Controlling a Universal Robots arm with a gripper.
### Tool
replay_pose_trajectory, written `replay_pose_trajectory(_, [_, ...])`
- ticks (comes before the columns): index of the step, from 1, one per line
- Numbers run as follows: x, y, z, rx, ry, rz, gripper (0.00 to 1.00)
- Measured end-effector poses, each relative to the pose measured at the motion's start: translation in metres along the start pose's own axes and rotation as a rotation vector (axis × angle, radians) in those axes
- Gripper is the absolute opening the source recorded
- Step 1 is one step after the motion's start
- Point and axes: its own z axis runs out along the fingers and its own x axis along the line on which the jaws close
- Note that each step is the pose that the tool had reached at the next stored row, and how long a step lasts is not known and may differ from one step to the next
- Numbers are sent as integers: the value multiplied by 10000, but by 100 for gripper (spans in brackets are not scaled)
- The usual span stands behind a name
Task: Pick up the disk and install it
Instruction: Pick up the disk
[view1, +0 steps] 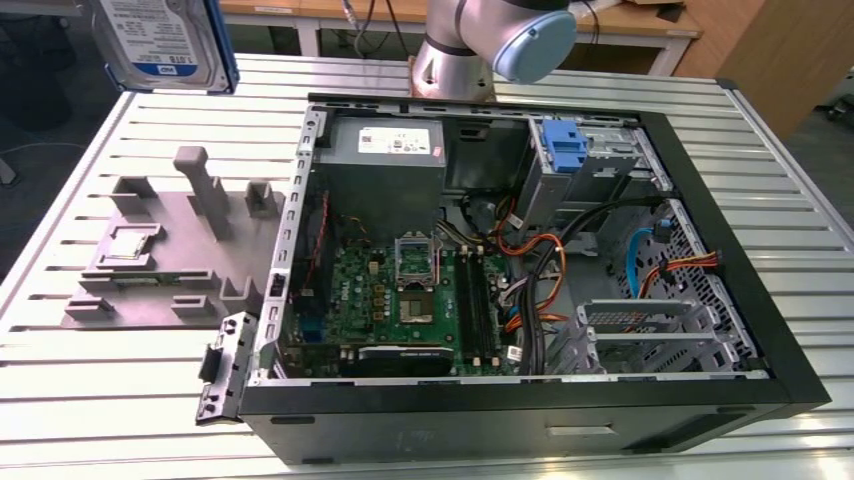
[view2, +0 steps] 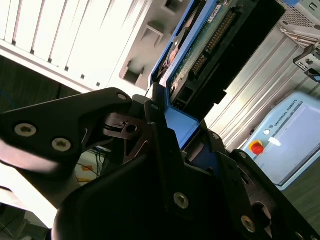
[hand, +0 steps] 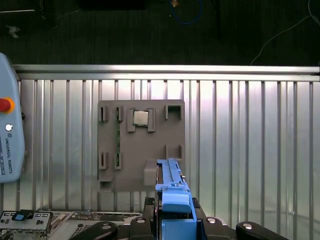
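The disk (view1: 167, 40) hangs high above the table at the exterior view's far left, its white-and-blue label facing the camera and a blue rail along its edge. In the first wrist view I see the disk (hand: 172, 195) edge-on, blue rail up, above the grey parts holder. My gripper (hand: 175, 227) is shut on it, with black fingers (hand: 105, 229) on either side. In the second wrist view the gripper (view2: 170, 125) clamps the blue rail, and the disk's (view2: 210, 45) green board and connector show beyond it.
An open computer case (view1: 747, 300) lies on the slatted metal table (view1: 120, 400), with a blue bracket (view1: 567, 150) in its drive bay. A grey parts holder (view1: 160, 250) carries a chip (hand: 140, 118) and a green strip. A teach pendant (hand: 7, 135) lies nearby. The arm's base (view1: 481, 40) stands behind the case.
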Motion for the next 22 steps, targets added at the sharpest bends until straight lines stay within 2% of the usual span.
replay_pose_trajectory(10, [-1,-63,0,0,0,0,37])
replay_pose_trajectory(22, [-1,-72,0,0,0,0,37])
